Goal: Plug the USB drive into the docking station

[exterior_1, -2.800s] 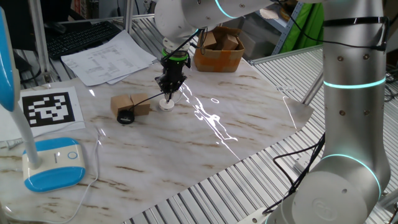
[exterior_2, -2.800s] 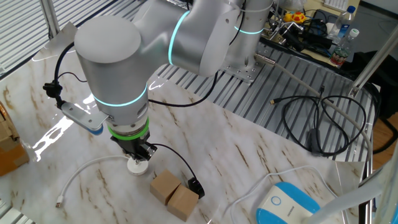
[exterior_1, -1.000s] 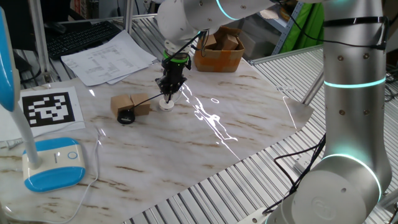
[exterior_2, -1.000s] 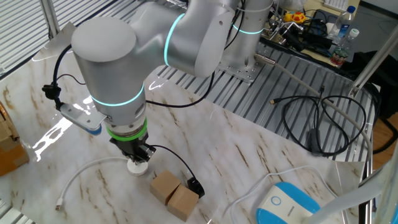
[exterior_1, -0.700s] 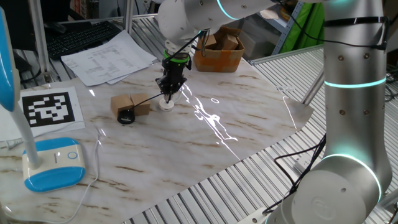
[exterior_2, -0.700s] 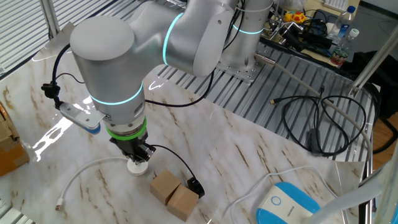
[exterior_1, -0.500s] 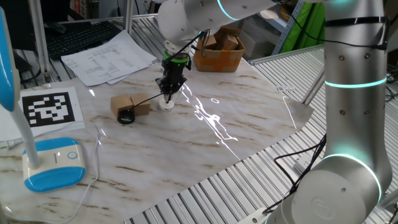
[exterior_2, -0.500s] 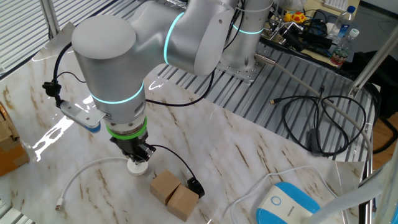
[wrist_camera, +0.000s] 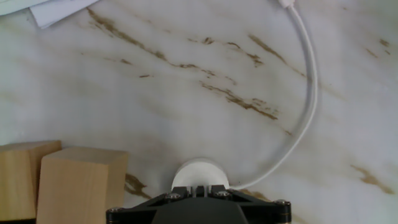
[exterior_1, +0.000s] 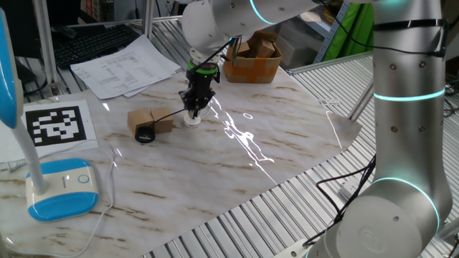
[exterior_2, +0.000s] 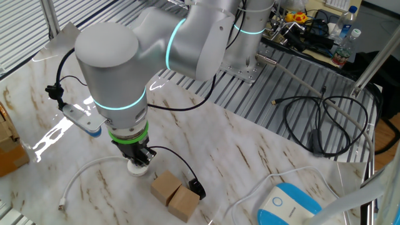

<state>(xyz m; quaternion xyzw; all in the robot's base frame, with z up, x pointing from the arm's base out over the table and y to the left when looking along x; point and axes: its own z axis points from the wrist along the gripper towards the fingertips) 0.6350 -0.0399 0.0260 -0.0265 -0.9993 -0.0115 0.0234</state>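
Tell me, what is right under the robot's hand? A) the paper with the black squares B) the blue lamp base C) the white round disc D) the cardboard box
C. The hand hangs straight over the white disc, which peeks out just below it beside the tan blocks.

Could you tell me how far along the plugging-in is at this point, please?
Done: the gripper has brought the plug end of the black cable right over the white disc. In hand: it sits low on the disc, apparently pressing in; the plug itself is hidden. Left: confirming it is seated, letting go and lifting away. The black puck lies beside the tan blocks.
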